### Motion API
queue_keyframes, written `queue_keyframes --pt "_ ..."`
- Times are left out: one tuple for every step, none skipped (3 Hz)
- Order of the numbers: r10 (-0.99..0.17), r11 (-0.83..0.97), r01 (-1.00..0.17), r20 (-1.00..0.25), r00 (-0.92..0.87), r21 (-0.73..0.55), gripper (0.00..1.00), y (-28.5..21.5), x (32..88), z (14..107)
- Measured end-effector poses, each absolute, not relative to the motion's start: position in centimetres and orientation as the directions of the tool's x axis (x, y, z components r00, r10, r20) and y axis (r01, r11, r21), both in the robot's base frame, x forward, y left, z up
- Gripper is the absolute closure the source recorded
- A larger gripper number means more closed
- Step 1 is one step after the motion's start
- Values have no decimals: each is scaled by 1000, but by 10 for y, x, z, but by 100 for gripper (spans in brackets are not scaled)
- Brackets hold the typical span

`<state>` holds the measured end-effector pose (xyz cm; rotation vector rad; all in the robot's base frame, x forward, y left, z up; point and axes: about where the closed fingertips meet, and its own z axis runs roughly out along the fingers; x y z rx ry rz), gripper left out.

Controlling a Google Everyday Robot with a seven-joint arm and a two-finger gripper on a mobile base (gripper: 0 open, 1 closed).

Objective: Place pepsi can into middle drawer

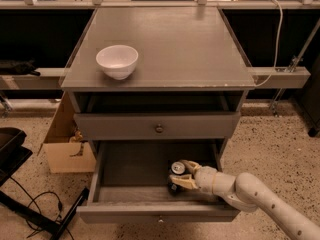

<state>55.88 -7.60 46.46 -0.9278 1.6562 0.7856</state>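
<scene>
**Can held low inside the open drawer**

The pincer (178, 175) is down in the drawer (131, 168), right of its middle and towards the front. Its two pale fingers are closed against either side of the can (177, 167), gripping it. The can's silver top faces up and its body looks dark in the shadow; I cannot tell whether its base touches the drawer bottom. The white arm (250, 194) reaches in from the lower right, over the drawer's front corner.

The drawer is pulled well out, with its grey bottom bare to the left of the can. Above it the upper drawer (130, 126) is partly open, a small knob (159, 129) at its centre. The grey tabletop (175, 44) carries a white bowl (117, 60) near its left front corner.

An open cardboard box (64, 151) sits on the speckled floor (265, 144) to the cabinet's left, with black cables (30, 209) in front of it. A white cable (276, 39) hangs at the right, before dark shelving.
</scene>
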Motion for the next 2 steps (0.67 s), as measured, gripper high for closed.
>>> queue_keyframes --pt "-190 487 -872 -967 -169 56 81 -75 559 462" --pt "-190 487 -872 -967 -169 56 50 -75 559 462"
